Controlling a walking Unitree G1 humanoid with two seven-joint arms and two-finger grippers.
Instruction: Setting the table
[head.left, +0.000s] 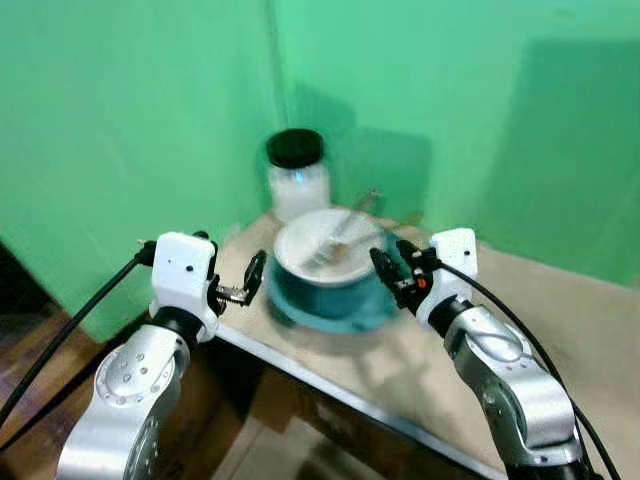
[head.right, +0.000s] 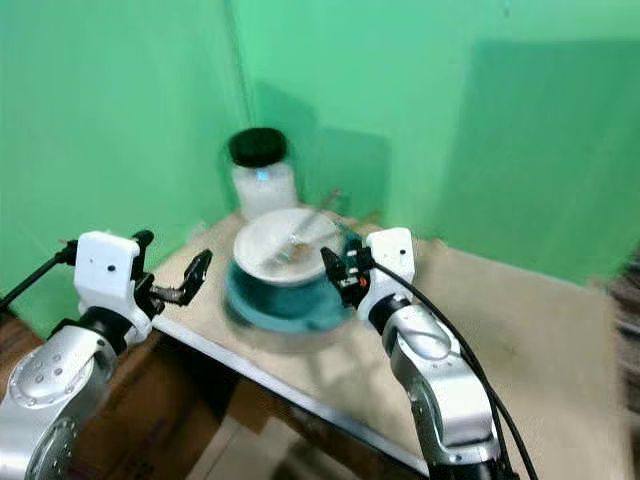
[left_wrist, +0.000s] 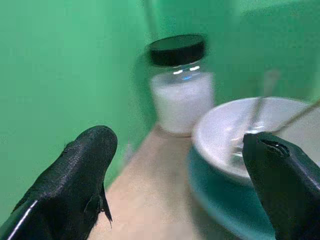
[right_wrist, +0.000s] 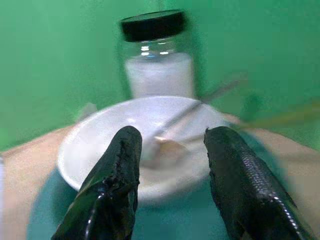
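Observation:
A white bowl (head.left: 325, 247) sits on a teal plate (head.left: 335, 300) near the table's left corner, with a spoon (head.left: 345, 232) and another utensil leaning in it. My left gripper (head.left: 252, 278) hovers open just left of the plate, at the table edge. On the plate's right side my right gripper (head.left: 388, 270) stands open, its fingers pointing at the bowl (right_wrist: 150, 145). Neither gripper holds anything. The left wrist view shows the bowl (left_wrist: 250, 135) past the fingertips.
A glass jar (head.left: 297, 175) with a black lid and white contents stands behind the bowl by the green wall. The beige table (head.left: 560, 330) stretches free to the right. Its metal front edge (head.left: 330, 385) runs diagonally, with brown floor below.

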